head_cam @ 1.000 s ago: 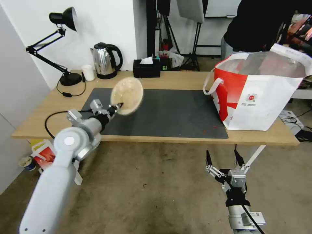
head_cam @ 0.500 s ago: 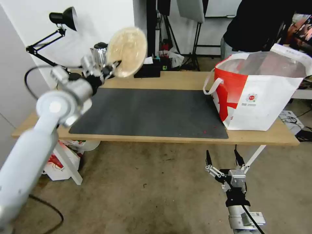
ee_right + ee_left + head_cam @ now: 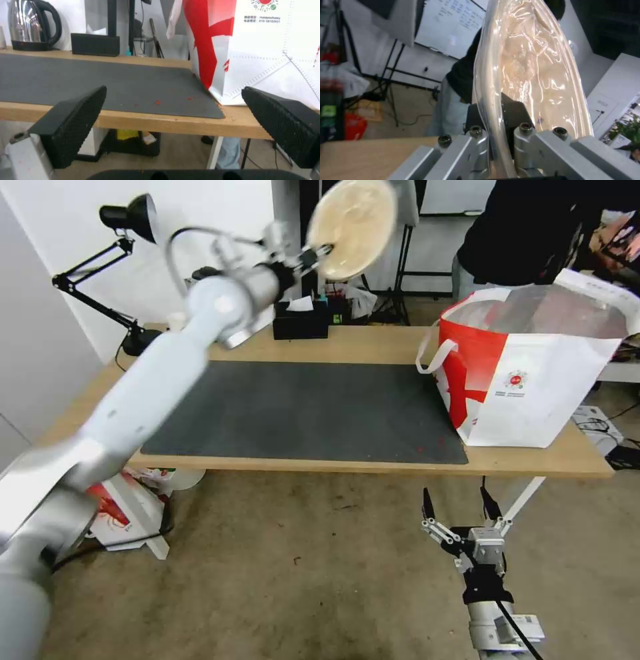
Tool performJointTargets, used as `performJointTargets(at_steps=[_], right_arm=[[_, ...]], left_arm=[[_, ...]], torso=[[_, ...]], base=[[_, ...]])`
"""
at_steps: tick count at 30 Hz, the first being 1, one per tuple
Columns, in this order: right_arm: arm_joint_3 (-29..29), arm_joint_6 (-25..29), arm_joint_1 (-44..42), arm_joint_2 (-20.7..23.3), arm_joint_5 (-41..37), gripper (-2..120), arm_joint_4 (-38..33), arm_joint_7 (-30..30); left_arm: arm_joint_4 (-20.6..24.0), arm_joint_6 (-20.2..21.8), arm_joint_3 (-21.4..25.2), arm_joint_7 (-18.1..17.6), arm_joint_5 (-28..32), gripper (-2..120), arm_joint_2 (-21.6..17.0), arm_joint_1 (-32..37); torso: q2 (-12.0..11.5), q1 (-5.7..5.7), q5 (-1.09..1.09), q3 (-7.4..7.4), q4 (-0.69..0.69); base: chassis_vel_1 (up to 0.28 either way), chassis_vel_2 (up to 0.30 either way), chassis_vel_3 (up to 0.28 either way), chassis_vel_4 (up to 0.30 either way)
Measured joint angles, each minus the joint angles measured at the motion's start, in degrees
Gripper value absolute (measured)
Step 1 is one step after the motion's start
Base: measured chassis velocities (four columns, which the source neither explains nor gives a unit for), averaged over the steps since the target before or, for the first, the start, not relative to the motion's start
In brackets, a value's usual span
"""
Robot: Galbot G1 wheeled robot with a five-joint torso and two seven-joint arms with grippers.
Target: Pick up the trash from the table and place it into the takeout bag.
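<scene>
My left gripper (image 3: 319,251) is shut on the rim of the shallow beige bowl (image 3: 351,227), held tilted on edge high above the back of the table (image 3: 373,347). Up close in the left wrist view, the bowl (image 3: 533,62) has its rim pinched between the fingers (image 3: 476,120). The red-and-white takeout bag (image 3: 533,373) stands open on the table's right end, to the right of and below the bowl. My right gripper (image 3: 459,507) hangs open below the table's front edge, near the bag (image 3: 266,50).
A dark grey mat (image 3: 313,410) covers the table's middle, with small red crumbs (image 3: 157,102) near the bag. A black tissue box (image 3: 300,323), a steel kettle (image 3: 31,25) and a black desk lamp (image 3: 127,220) line the back. A person in black stands behind the bag.
My left arm has swung the beige bowl up and to the right, from low over the mat's left side to high above the table's back. The right gripper has stayed still.
</scene>
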State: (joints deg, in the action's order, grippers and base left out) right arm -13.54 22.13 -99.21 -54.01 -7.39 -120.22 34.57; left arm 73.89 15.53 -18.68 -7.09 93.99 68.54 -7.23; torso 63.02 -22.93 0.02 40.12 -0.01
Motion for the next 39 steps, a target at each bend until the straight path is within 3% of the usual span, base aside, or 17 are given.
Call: performJointTargets(at_steps=[3,8,15,25,28,36,37,39], right_arm=[[0.0,0.0,0.0,0.0,0.0,100,0.0,0.0],[0.0,0.0,0.0,0.0,0.0,100,0.0,0.0],[0.0,0.0,0.0,0.0,0.0,100,0.0,0.0],[0.0,0.0,0.0,0.0,0.0,100,0.0,0.0],[0.0,0.0,0.0,0.0,0.0,100,0.0,0.0],[0.0,0.0,0.0,0.0,0.0,100,0.0,0.0],[0.0,0.0,0.0,0.0,0.0,100,0.0,0.0],[0.0,0.0,0.0,0.0,0.0,100,0.0,0.0]], left_arm=[[-5.7,-1.4,-4.9,3.0,-0.9,2,3.2,-3.5],[-10.5,-2.0,-10.2,5.5,-1.5,2,6.0,-6.5],[-12.9,-4.1,-13.4,9.9,-2.1,2,8.9,-8.7],[-21.6,-6.1,-17.1,9.8,-1.9,2,17.2,-12.5],[-22.9,-7.2,-18.3,7.9,-1.9,2,19.9,-13.6],[-25.8,-8.6,-20.1,6.0,-1.6,2,22.8,-15.6],[-26.3,-8.8,-23.1,5.9,-1.4,2,23.1,-15.9],[-26.2,-8.9,-23.8,5.8,-1.4,2,23.0,-15.6]], torso=[[0.0,0.00,-0.01,-0.01,-0.01],[0.0,0.00,-0.03,-0.01,0.02],[0.0,0.02,-0.02,-0.02,0.02],[0.0,0.01,-0.01,-0.01,0.00],[0.0,0.01,0.00,-0.01,-0.01],[0.0,0.01,-0.02,-0.01,0.00],[0.0,0.02,-0.02,-0.01,0.01],[0.0,0.02,-0.02,-0.01,0.01]], base=[[0.000,0.000,0.000,0.000],[0.000,0.000,0.000,0.000],[0.000,0.000,0.000,0.000],[0.000,0.000,0.000,0.000],[0.000,0.000,0.000,0.000],[0.000,0.000,0.000,0.000],[0.000,0.000,0.000,0.000],[0.000,0.000,0.000,0.000]])
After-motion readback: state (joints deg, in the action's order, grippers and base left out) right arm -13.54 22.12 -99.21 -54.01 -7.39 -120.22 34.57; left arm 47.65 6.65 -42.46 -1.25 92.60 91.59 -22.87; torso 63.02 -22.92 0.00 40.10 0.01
